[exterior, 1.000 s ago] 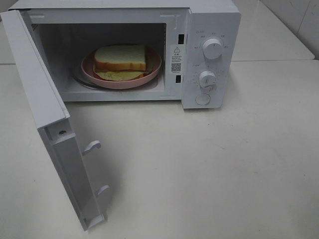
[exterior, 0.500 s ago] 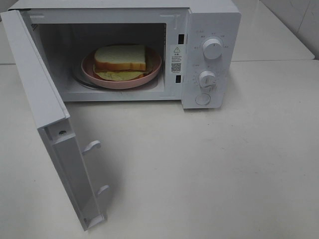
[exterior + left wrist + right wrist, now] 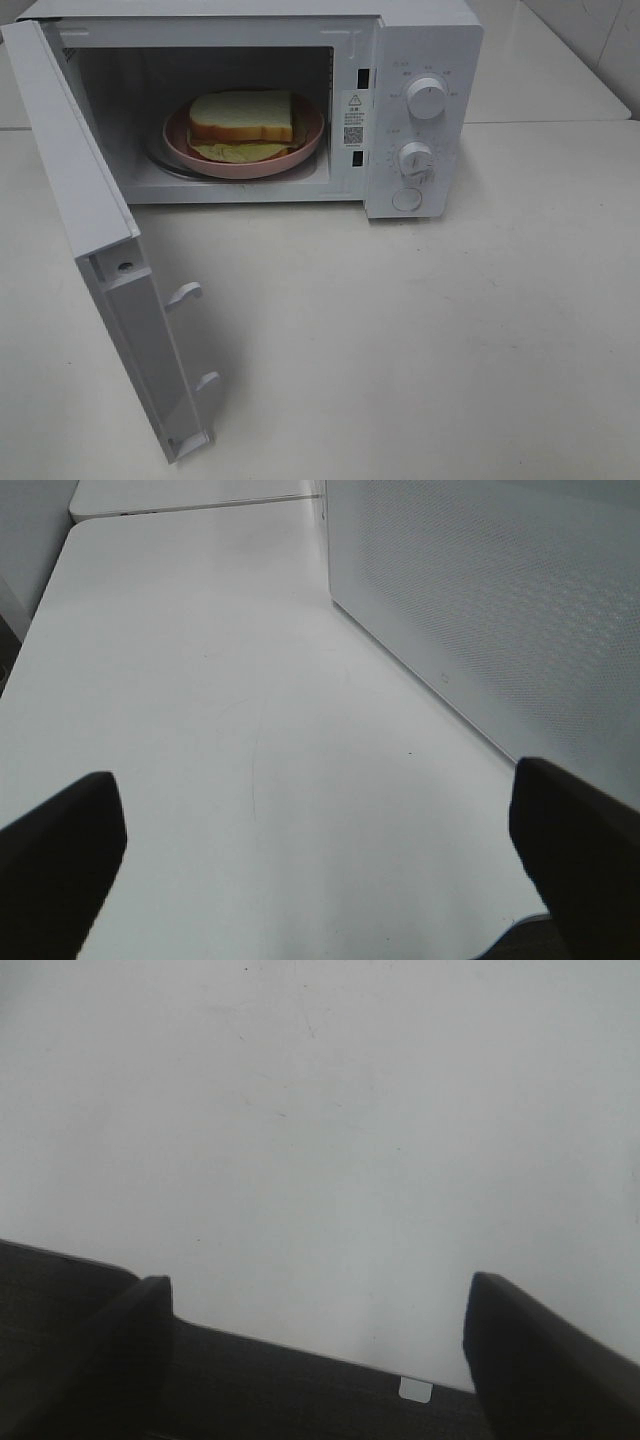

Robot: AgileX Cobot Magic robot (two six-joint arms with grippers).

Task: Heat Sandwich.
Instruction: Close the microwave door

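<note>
Overhead, a white microwave [image 3: 425, 40] stands toward the far edge of a white table [image 3: 450, 330], left of its middle. Its door [image 3: 75, 170] is swung wide open and reaches out toward the near left corner. Inside the oven a sandwich [image 3: 242, 118] lies on a round pink plate [image 3: 250, 168]: a square white slice with a tan crust on top, and yellow-green filling showing at the side nearest the opening. The plate sits on the oven floor, about centred. On the panel to the right of the opening are two round knobs, one [image 3: 427, 98] above the other [image 3: 416, 158].

Neither arm shows from overhead. From the left wrist, the left gripper [image 3: 320, 860] is spread wide and holds nothing, with bare table under it and the door's dotted panel [image 3: 500, 610] close beside. From the right wrist, the right gripper [image 3: 320, 1355] is likewise spread wide and empty, over plain table near a dark band.
</note>
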